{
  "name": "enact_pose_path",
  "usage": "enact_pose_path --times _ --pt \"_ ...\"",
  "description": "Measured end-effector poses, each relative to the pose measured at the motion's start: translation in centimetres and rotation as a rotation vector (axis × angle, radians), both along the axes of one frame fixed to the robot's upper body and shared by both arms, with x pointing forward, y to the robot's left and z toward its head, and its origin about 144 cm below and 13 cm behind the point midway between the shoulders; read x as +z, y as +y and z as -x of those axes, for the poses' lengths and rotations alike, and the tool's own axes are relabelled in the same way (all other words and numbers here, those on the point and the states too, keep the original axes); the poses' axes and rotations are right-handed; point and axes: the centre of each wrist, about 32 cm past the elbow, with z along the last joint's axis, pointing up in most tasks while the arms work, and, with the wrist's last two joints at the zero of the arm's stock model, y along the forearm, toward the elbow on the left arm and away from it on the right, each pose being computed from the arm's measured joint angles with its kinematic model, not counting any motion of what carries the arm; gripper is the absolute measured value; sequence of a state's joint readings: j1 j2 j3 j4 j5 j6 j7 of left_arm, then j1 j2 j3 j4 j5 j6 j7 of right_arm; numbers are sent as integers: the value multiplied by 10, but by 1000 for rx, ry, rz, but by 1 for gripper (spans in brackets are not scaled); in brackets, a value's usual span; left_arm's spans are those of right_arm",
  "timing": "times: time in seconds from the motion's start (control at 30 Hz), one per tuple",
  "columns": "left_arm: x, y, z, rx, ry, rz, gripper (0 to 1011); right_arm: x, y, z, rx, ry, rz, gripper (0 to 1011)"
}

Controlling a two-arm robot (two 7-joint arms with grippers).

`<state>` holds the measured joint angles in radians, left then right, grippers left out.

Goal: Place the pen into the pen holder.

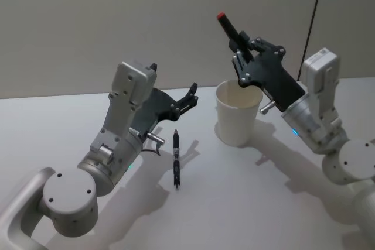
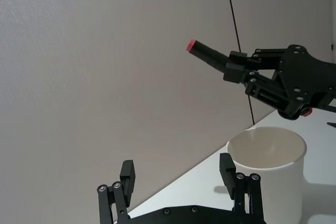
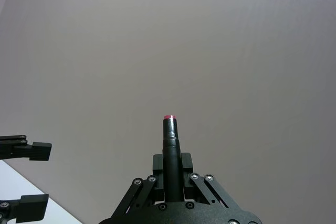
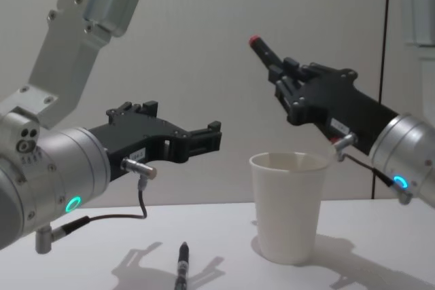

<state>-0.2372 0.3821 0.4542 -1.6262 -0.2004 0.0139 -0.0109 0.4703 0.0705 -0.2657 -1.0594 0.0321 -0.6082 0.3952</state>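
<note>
A black pen with a red end (image 1: 228, 27) was pinched between the two fingers of the right gripper (image 1: 245, 51). The pen was held up in the air and tilted. Its red end was seen past the fingertips, pointing up and away from them. The other end peeked out at the back of the gripper.

A white paper cup (image 1: 237, 115) was stood upright on the white table (image 1: 234, 203), just below the right gripper's fingers. The cup was not touched by the fingers. Its open mouth was turned up, and nothing could be seen inside it. The pen had not been put into the cup.

The fingers of the left gripper (image 1: 190, 96) were spread wide apart, and nothing was held between them. They were held above the table and pointed toward the wall, with the cup off to the right of the fingertips. The cup was not touched by them either.

A thin black pen (image 1: 176, 159) was laid flat on the table, below the left gripper's fingers and a little behind them. It was well apart from the cup. A plain grey wall (image 1: 117, 16) was seen beyond both sets of fingers.
</note>
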Motion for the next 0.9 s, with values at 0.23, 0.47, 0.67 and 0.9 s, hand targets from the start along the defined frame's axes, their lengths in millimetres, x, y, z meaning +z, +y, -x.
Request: enact_pose_path --times 0.23,0.47,0.67,0.9 --pt "0 0 0 0 0 0 1001 -4 6 -7 13 2 9 181" --pt "0 0 0 0 0 0 1001 -9 11 -14 20 4 20 181" --pt "0 0 0 0 0 0 1001 -11 14 -20 26 4 27 181" --pt "0 0 0 0 0 0 1001 -14 18 -24 33 6 33 181"
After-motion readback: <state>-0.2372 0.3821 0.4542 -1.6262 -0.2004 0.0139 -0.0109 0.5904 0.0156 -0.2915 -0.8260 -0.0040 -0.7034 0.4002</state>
